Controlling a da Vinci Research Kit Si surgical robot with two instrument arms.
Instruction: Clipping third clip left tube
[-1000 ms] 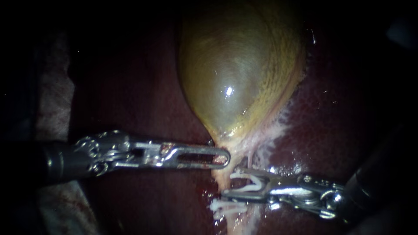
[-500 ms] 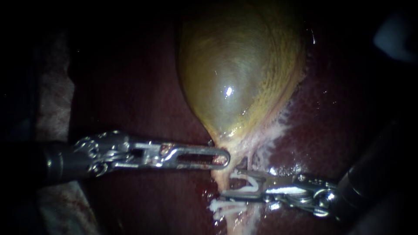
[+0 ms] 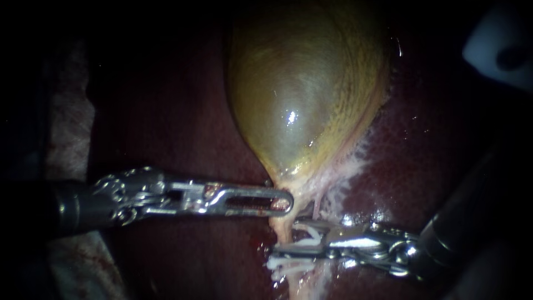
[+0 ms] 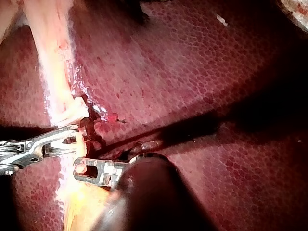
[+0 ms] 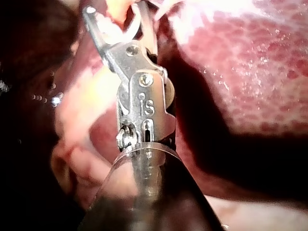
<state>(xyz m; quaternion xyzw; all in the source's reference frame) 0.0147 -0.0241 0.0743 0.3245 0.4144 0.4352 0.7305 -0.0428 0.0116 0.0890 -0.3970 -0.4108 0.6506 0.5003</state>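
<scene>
Seated clip [image 3: 284,264] lies nearest, on left tube [image 3: 281,225]. Just beyond, right instrument [image 3: 288,242]: end effector still open around held clip [image 3: 306,243], which straddles that tube. Left instrument [image 3: 284,203]: end effector closed on gallbladder [image 3: 300,100] neck. Liver [image 3: 177,128] behind, dark red.

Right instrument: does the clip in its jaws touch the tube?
Touching. In the endoscope view the right instrument holds a white clip pressed across the pale tube, with no gap.
</scene>
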